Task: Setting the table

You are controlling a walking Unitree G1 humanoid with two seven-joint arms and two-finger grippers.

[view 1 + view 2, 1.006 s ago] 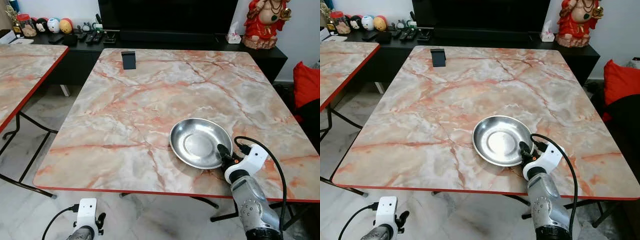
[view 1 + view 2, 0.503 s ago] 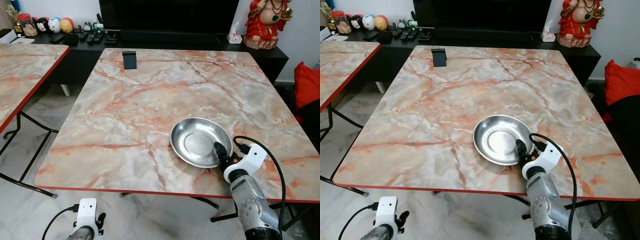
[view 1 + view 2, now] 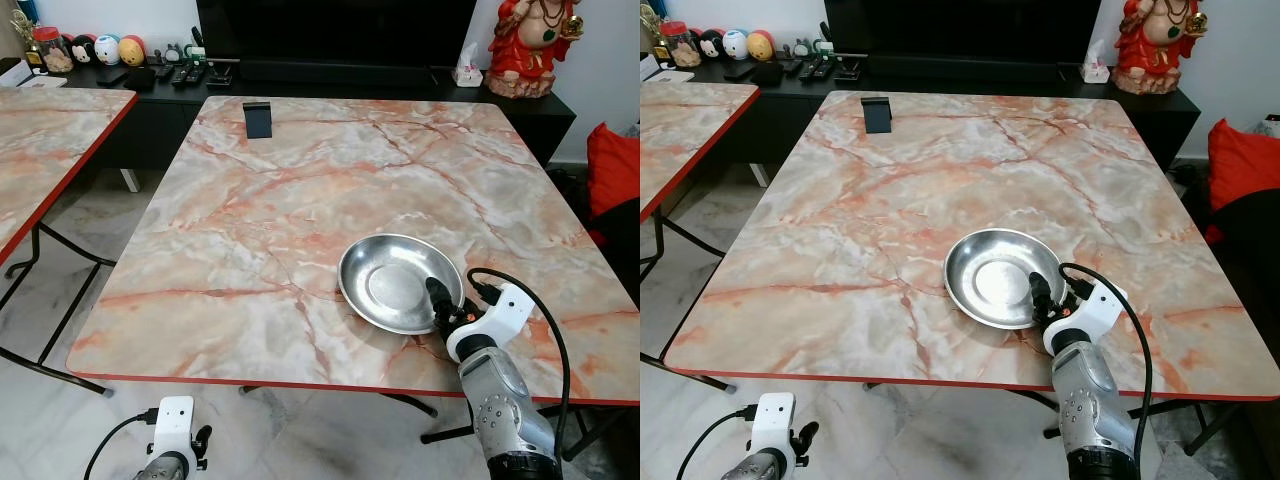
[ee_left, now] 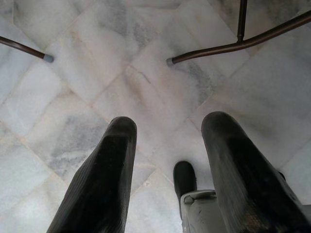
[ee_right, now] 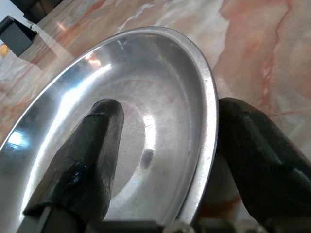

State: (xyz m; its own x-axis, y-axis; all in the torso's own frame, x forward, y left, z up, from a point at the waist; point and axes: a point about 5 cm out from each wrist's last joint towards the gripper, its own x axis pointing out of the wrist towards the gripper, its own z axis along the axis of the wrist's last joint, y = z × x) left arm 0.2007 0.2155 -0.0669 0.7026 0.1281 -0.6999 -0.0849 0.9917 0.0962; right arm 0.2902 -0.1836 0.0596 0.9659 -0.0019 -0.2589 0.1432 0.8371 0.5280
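Steel plate [image 3: 397, 283] — near rim between right hand's [image 3: 439, 302] spread fingers — on table [image 3: 250, 220].

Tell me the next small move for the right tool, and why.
Probably close the right tool: its fingers straddle the rim of the round steel plate, one inside the bowl, one outside, with gaps showing. The plate sits on the marble-patterned table.

A marble-patterned table [image 3: 300, 200] with red edging stands on pale marble floor tiles [image 3: 60, 320]. A second matching table [image 3: 45, 140] sits left. Far behind, a black cabinet [image 3: 150, 110] carries trinkets and a red statue [image 3: 530, 45].
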